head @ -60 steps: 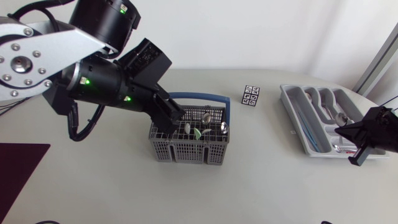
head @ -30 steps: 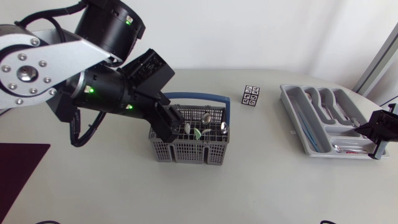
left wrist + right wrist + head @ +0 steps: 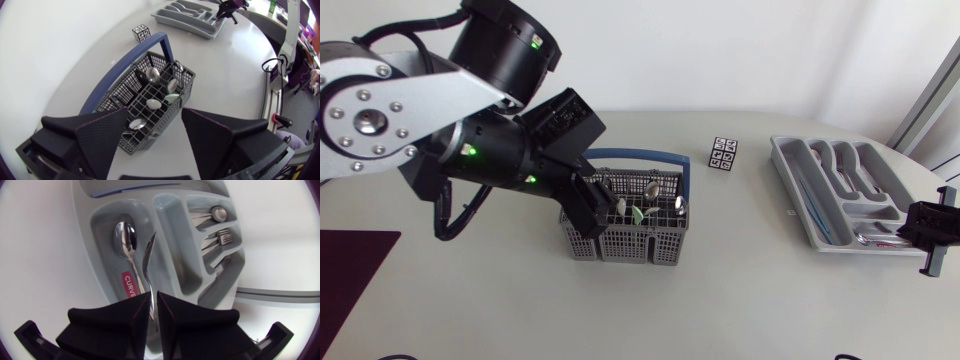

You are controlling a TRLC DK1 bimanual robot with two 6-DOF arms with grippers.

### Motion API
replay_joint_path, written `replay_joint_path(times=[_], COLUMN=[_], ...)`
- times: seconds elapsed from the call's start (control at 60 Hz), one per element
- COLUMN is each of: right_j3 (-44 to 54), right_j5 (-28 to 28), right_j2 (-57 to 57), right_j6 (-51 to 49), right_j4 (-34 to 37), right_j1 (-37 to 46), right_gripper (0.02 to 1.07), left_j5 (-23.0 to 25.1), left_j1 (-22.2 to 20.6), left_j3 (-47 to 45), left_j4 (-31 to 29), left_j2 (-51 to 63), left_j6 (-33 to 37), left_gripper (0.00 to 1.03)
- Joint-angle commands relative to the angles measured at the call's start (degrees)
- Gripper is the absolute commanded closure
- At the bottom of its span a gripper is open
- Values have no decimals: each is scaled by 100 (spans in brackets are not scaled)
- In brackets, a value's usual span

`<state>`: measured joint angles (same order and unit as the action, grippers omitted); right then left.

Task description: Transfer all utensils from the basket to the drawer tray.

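Left gripper point(image 3: 154, 120), spread, has sunk over the basket's point(image 3: 620, 243) 9 o'clock end — another pick looks close; right gripper point(image 3: 153, 302), pinching a spoon point(image 3: 148, 260), has slid toward the tray's point(image 3: 796, 190) 3 o'clock.

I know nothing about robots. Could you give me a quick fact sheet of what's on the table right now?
Basket: grey, blue handle, utensils inside
Tray: grey, cutlery in several compartments
Left gripper: open, over one end of the basket
Right gripper: shut on a spoon over the tray
Marker cube: between basket and tray
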<state>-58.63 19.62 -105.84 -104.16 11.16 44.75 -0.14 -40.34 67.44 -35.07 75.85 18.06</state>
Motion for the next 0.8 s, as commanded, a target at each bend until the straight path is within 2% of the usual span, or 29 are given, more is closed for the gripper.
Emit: replay_joint_path(times=[0.0, 0.067, 0.25, 0.417, 0.45, 0.55, 0.783], right_j3=[264, 273, 273, 678, 783, 1064, 1715], right_j5=[-54, -46, 16, 262, 332, 447, 499], right_j2=[-59, -7, 283, 820, 987, 1347, 2279], right_j6=[-245, -219, 115, 300, 344, 379, 836], right_j4=[-184, -202, -175, -79, 9, 27, 27], right_j1=[25, 25, 34, -54, -125, -274, -942], right_gripper=[66, 48, 35, 31, 31, 26, 21], left_j5=[-39, -100, -276, -285, -311, -390, -671], left_j1=[-115, -229, -475, -422, -422, -414, -501], left_j3=[15, 15, 50, 59, 32, 85, 68], left_j4=[-79, -88, -26, 264, 343, 360, 369], left_j2=[228, 290, 333, 342, 342, 395, 474], left_j6=[101, 189, 751, 1586, 1946, 2465, 3616], left_gripper=[26, 26, 26, 26, 26, 26, 26])
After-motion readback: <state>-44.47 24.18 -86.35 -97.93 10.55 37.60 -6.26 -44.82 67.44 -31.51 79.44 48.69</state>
